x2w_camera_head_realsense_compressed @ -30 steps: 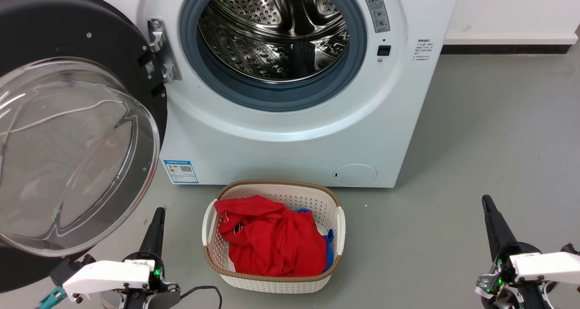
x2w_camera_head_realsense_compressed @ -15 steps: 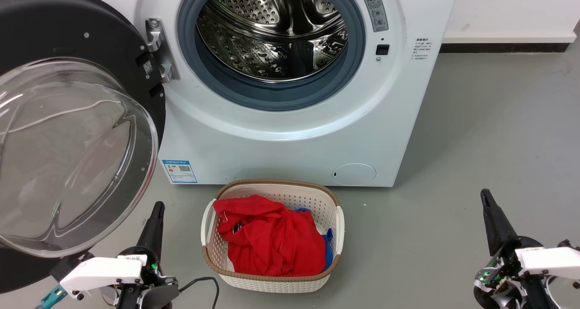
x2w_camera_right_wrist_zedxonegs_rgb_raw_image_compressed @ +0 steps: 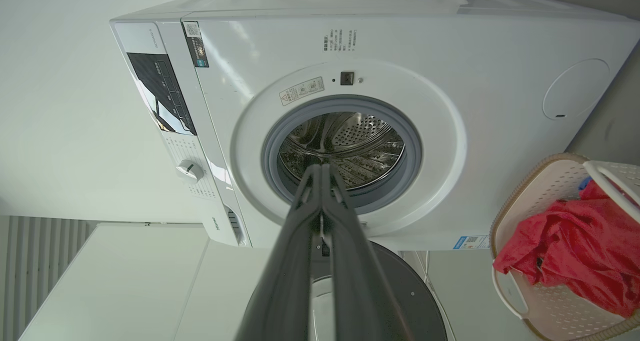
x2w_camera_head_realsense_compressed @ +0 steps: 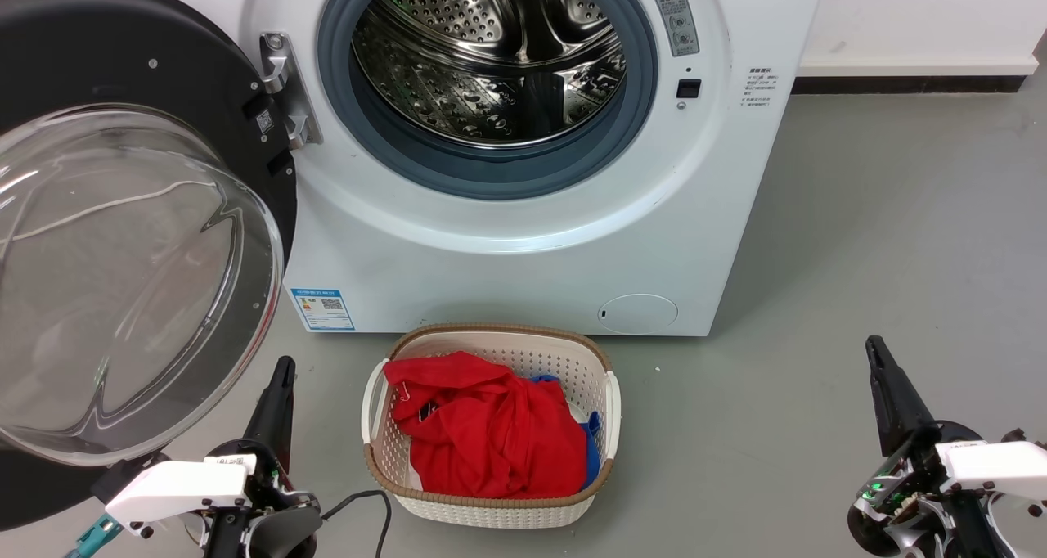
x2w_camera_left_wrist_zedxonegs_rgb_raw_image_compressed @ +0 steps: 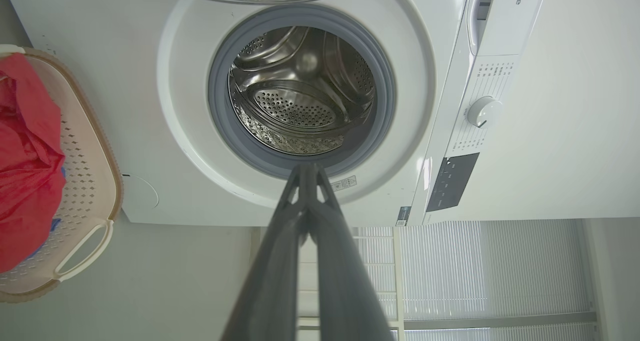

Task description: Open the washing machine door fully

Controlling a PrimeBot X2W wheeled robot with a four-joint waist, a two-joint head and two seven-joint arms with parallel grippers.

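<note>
2 clenched, empty grippers hang low: the wide-swung washing machine door [x2w_camera_head_realsense_compressed: 139, 247] lies just left of the left gripper [x2w_camera_head_realsense_compressed: 282, 370], well apart from the right gripper [x2w_camera_head_realsense_compressed: 875, 352].

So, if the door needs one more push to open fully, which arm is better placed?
Probably the left. The left gripper, shut, is close to the washing machine door, which hangs on the robot's left. The right gripper, also shut, is far off, beyond the basket.
</note>
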